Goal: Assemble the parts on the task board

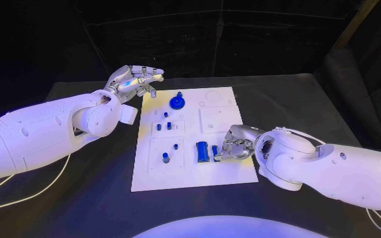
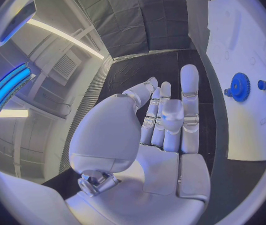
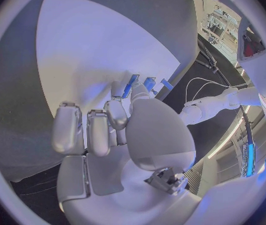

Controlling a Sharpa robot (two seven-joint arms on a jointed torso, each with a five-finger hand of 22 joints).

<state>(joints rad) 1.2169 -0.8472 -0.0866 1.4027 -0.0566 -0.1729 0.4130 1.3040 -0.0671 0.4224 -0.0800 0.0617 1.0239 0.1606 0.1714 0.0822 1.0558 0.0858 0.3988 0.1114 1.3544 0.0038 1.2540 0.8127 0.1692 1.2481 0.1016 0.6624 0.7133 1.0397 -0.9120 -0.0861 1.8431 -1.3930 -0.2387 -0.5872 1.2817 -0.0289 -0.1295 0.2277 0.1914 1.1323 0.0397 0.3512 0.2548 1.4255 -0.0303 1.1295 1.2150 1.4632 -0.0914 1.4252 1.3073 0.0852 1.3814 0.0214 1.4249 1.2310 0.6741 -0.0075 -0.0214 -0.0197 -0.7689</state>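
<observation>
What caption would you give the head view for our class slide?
Left hand hovers open beside the task board, near a blue gear; right hand reaches over the board's right edge.

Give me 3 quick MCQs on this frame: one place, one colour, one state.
1. Where is the round gear on the task board?
A. far end, near the left robot hand
B. near edge, by the robot
C. off the board

2. Colour of the gear?
A. red
B. blue
C. green

3. State of the left robot hand?
A. gripping the gear
B. pressing the board
C. holding nothing, raised beside the board

Answers:
1 A, the head view shows it at the board's far end.
2 B, it shows blue in the head and left wrist views.
3 C, the left wrist view shows bare fingers.
</observation>
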